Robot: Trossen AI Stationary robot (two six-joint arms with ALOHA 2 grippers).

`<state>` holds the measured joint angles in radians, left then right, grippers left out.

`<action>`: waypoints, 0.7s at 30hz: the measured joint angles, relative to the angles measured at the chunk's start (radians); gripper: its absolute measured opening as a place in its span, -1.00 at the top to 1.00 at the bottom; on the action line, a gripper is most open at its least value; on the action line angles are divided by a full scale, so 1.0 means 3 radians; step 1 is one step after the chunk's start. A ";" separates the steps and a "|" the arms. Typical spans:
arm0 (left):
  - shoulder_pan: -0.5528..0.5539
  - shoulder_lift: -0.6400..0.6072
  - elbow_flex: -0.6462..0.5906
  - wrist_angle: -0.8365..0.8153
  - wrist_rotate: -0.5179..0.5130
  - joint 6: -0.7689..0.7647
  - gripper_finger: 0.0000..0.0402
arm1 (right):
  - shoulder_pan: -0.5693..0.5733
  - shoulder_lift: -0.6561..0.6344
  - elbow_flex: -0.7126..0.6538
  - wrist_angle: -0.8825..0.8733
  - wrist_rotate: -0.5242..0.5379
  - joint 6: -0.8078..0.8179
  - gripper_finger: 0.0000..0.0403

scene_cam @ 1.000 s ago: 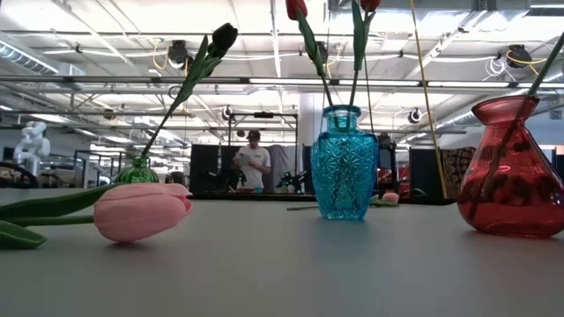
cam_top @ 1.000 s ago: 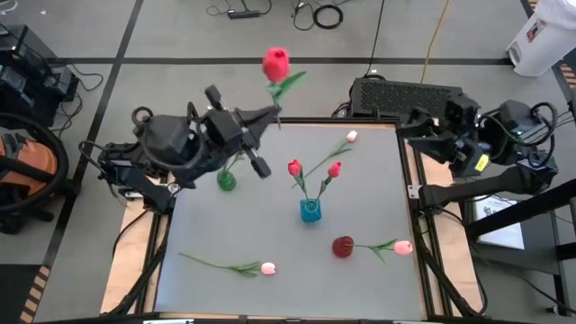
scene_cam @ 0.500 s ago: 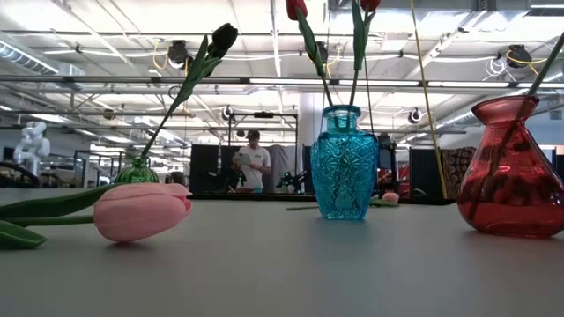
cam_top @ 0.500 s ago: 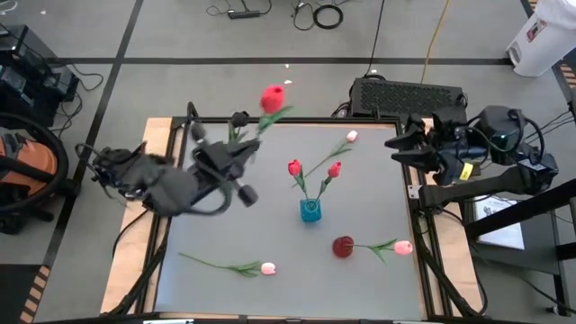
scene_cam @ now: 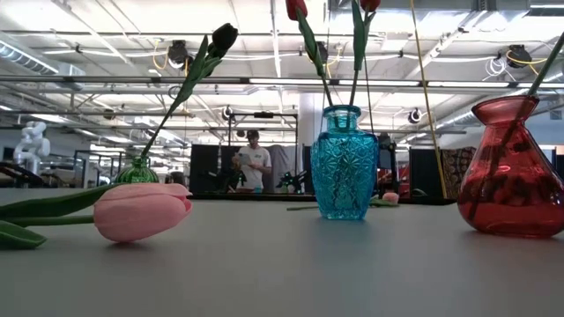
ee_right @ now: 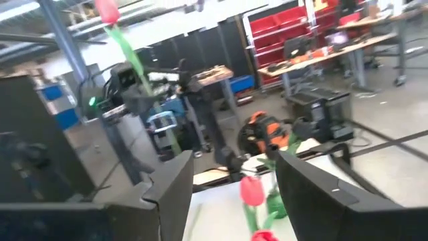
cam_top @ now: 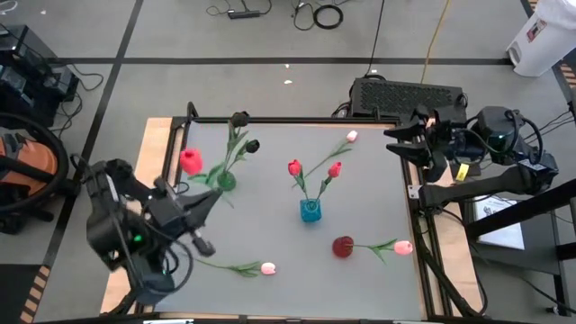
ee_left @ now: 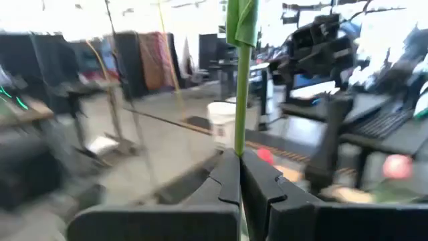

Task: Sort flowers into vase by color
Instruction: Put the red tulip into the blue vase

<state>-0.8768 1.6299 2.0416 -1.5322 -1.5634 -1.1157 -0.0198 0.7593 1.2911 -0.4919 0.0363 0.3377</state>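
Observation:
My left gripper (cam_top: 208, 199) is over the table's left side, shut on a red tulip (cam_top: 191, 162) whose head stands above it. A green vase (cam_top: 226, 181) holds dark tulips (cam_top: 239, 120). Two red tulips (cam_top: 294, 167) stand in the blue vase (cam_top: 310, 211). A pink tulip (cam_top: 402, 247) leans out of the red vase (cam_top: 343, 246). One pink tulip (cam_top: 267, 268) lies near the front edge, another (cam_top: 351, 137) at the far side. My right gripper (cam_top: 407, 140) waits open at the far right edge. My left gripper pinches the red tulip's green stem (ee_left: 239, 137) between its two fingers, well below the head. The fingers point level and lie across the stem. The tulip stands upright above the fingers, lifted clear of the table; the stem's lower end shows below the fingers.
The grey table (cam_top: 378, 193) has bare room between the vases and along its near right. A black box (cam_top: 405, 94) sits beyond the far edge. A person (scene_cam: 254, 163) stands far back in the room.
My left gripper has swung from the table's far edge toward the near left and gone down, rolling as it went, still shut on the red tulip. The tulip's head has come from beyond the far edge to beside the green vase. My right gripper has rolled a little.

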 joint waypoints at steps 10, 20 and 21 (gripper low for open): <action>0.0111 -0.0040 -0.1345 0.0241 -0.0007 -0.1825 1.00 | -0.0001 0.0003 0.0000 0.0001 0.0067 -0.0040 -0.01; 0.0437 -0.0036 -0.2414 0.1717 0.0037 -0.2090 1.00 | -0.0001 0.0006 0.0000 0.0001 0.0067 0.0031 -0.01; 0.0478 -0.0036 -0.2436 0.1825 0.0071 -0.1953 1.00 | -0.0001 0.0014 0.0000 0.0000 0.0067 0.0031 -0.01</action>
<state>-0.7334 1.6192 1.3109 -0.9847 -1.5423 -1.7017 -0.0200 0.7636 1.2911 -0.4918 0.0563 0.3471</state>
